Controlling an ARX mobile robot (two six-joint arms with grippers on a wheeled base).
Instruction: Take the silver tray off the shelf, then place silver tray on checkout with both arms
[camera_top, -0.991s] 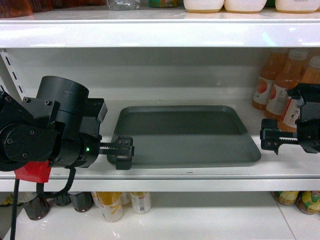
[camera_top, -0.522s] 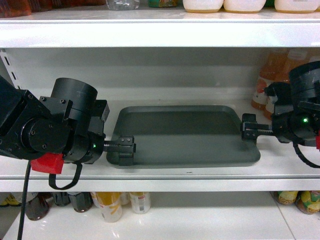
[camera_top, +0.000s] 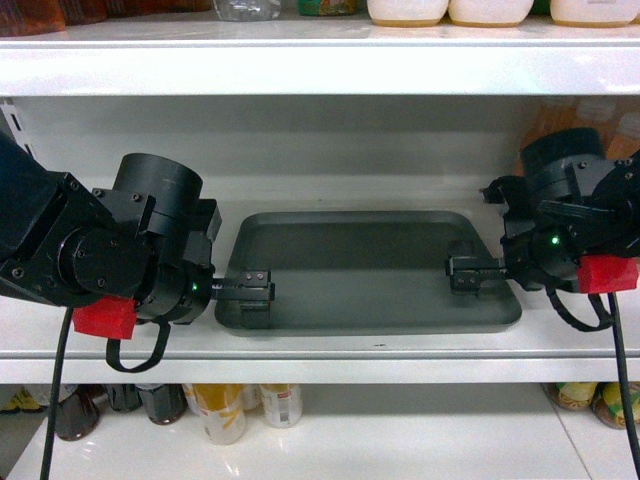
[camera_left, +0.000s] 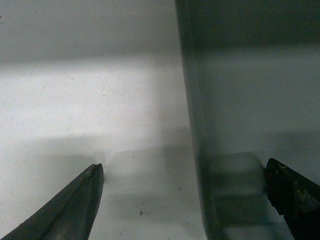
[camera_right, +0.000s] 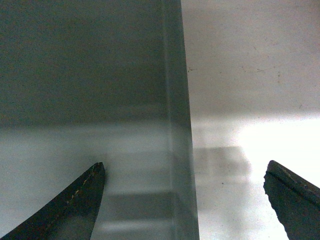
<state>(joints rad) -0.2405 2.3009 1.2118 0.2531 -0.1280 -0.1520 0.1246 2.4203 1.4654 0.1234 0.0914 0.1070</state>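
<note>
White shelf (camera_top: 400, 345) carries the silver tray (camera_top: 365, 270); right gripper (camera_top: 462, 274) has swung in at 3 o'clock, left gripper (camera_top: 252, 293) waits at 9, jaws open astride rims, ready to clamp.

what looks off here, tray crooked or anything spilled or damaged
Nothing stands out. The silver tray lies flat and square on the shelf, empty and undented, with the left gripper and right gripper open, straddling its side rims.

A matte grey-green silver tray (camera_top: 365, 270) lies on the glossy white shelf (camera_top: 320, 345) (arms (camera_top: 110, 255) black, red-blocked).
</note>
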